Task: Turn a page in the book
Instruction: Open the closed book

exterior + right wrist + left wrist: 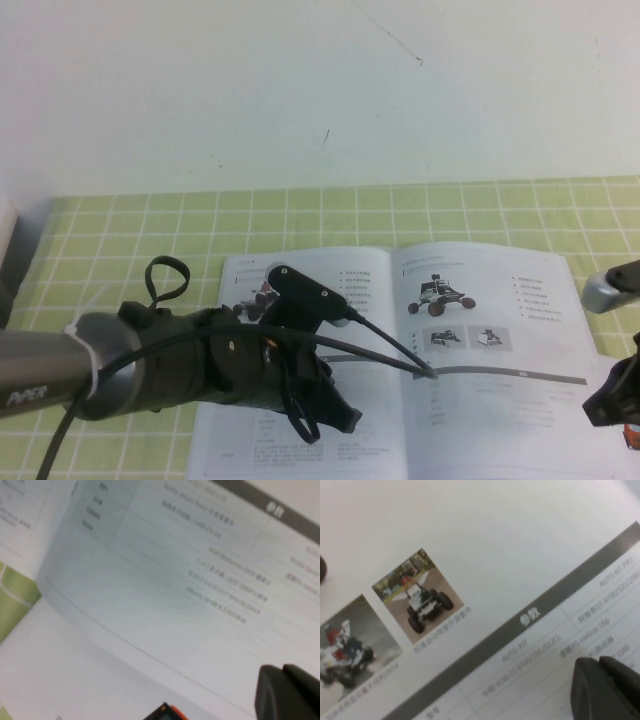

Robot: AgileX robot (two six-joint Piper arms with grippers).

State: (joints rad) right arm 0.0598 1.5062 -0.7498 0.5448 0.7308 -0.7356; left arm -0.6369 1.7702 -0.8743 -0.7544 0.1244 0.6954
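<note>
The book point(250, 450) lies open on the green checked mat. The page point(480, 400), with the black-and-white rover, two small photos and a grey bar, is its right-hand leaf; it also shows in the right wrist view point(200, 580). My left gripper point(340, 415) is shut and empty, low over the left-hand leaf point(485, 555), which has red-topped vehicle photos. Its fingertips point(605, 690) are pressed together. My right gripper point(608, 400) is at the page's right edge, shut point(290, 695), over the paper. I cannot tell whether it touches the page.
The green checked mat point(120, 230) runs around the book, and a pale surface point(300, 90) lies beyond it. A black cable point(400, 355) from my left wrist crosses the book's middle. A dark object point(8, 265) stands at the far left edge. An orange part point(170, 712) shows by the page.
</note>
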